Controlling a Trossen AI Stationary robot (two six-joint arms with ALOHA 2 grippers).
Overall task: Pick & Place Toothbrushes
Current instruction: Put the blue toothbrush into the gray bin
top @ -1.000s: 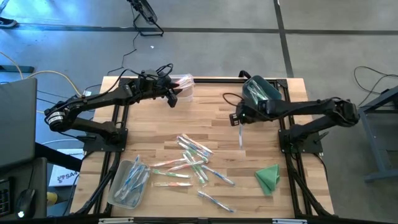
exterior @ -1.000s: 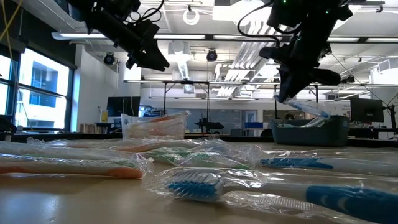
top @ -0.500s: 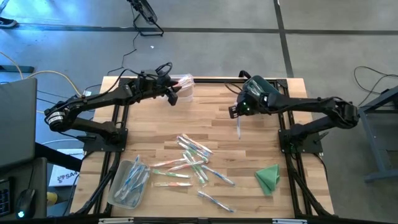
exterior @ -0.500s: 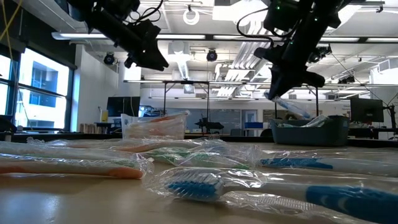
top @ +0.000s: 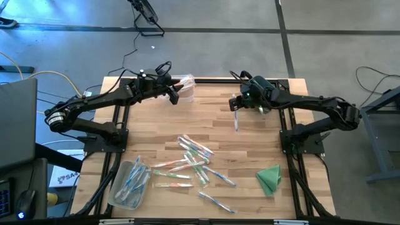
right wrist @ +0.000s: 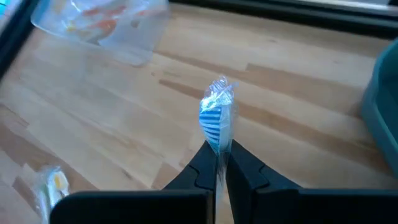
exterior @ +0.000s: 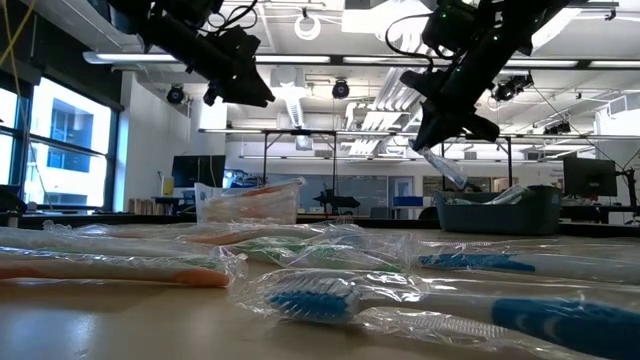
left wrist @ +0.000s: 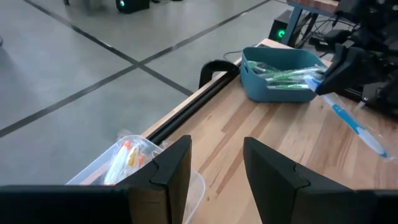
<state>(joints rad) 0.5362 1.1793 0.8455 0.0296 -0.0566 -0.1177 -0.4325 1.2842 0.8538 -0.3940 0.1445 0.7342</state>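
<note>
My right gripper (top: 236, 103) hangs over the far middle of the table, beside the teal bin (top: 265, 92), shut on a wrapped blue toothbrush (top: 236, 122). Over the far left, my left gripper (left wrist: 214, 168) stands open above a clear bin (left wrist: 121, 163) of orange toothbrushes, holding nothing. Several wrapped toothbrushes (top: 194, 159) lie flat on the table's near middle. More of them fill a second clear bin (top: 130, 184) at the near left. My right gripper pinches the wrapped toothbrush between its two fingers on the handle (right wrist: 216, 148). The brush runs on out past the fingertips, along the fingers, with its blue-bristled head (right wrist: 216, 121) foremost. It slants down toward the table's near side (exterior: 448, 167), lifted clear of the wood.
A folded green cloth (top: 270, 178) lies at the near right. The teal bin (left wrist: 280, 74) holds green toothbrushes. Bare wood (top: 206, 119) lies between the two far bins and the pile. Black frame rails run along the table's edges.
My right gripper has carried the toothbrush toward the table's far edge and a little left, rising slightly and turning at the wrist. The brush stays in its fingers, clear of the table, slanting down.
</note>
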